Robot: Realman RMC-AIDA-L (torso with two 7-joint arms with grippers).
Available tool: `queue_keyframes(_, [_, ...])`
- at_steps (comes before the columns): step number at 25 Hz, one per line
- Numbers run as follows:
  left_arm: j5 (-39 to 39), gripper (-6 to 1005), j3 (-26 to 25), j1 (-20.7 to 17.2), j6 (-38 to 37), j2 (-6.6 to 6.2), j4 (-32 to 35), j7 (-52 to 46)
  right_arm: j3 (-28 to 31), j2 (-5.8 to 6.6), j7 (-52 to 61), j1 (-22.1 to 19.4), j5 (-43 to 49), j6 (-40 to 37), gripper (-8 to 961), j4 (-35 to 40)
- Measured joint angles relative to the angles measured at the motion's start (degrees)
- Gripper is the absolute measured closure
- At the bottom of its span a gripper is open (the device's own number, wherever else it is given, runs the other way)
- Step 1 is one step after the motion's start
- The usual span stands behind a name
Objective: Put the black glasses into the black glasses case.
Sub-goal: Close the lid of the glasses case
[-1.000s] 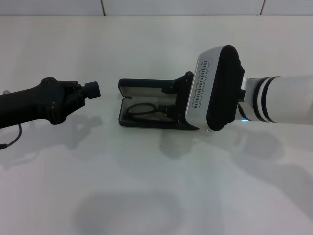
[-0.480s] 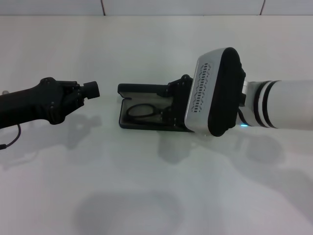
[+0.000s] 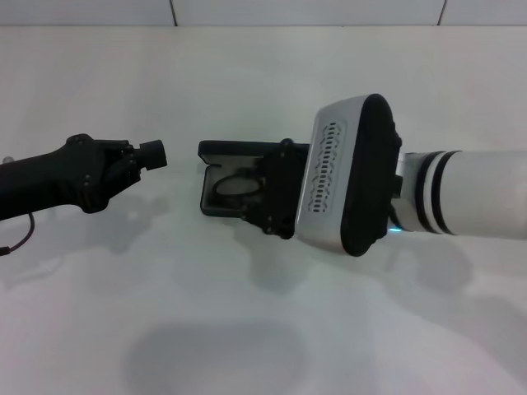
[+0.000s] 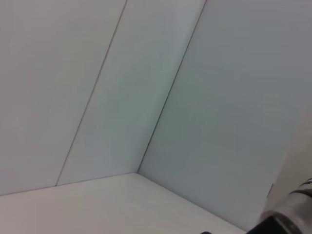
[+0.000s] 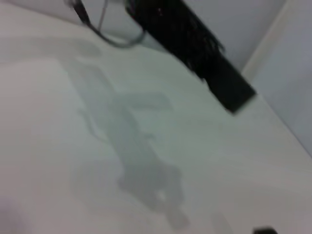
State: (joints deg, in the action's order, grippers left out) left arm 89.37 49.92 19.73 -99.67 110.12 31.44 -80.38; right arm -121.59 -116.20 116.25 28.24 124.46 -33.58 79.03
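The black glasses case lies open in the middle of the white table, its lid standing up at the far side. The black glasses lie inside on the grey lining, one oval lens showing and the rest hidden. My right gripper hangs over the right part of the case, its black fingers spread from the lid to the case's near edge and holding nothing. My left gripper is parked to the left of the case, apart from it.
The right arm's large white and black wrist covers the case's right end. In the right wrist view the black left arm and its cable show over bare table. The left wrist view shows walls, a strip of the table and a bit of the right arm.
My right gripper has slid to the left over the case and now covers more of it and of the glasses. The left arm has barely moved.
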Motion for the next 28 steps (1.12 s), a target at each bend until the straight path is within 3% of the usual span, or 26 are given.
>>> queue_keyframes(7, [-0.04,1000,-0.01,-0.56,-0.01,0.01,-0.05,0.41,1.75,0.15,-0.81,-2.93,-3.85,0.78,616,4.50])
queue_keyframes(14, [-0.41,1000,-0.09,-1.66,0.00,0.01,0.66,0.50,12.25,0.48,-1.20,-8.60,-10.66,-2.66,615,7.52])
queue_keyframes(20, [-0.44,1000,-0.09,-0.79,0.00,0.00,0.69,1.16,30.40,0.51,-4.61,-11.98,-24.35,-19.95,614,4.12])
queue_keyframes(24, [-0.22,1000,-0.09,-0.19,0.01,0.02,0.72,1.39,45.46,0.51,-16.01,-12.89,-39.55,-36.87,613,-7.66])
queue_keyframes(28, [0.01,1000,-0.03,-0.11,0.04,0.23,0.73,2.43,58.15,0.66,-28.83,-12.65,-45.29,-50.86,594,-21.53])
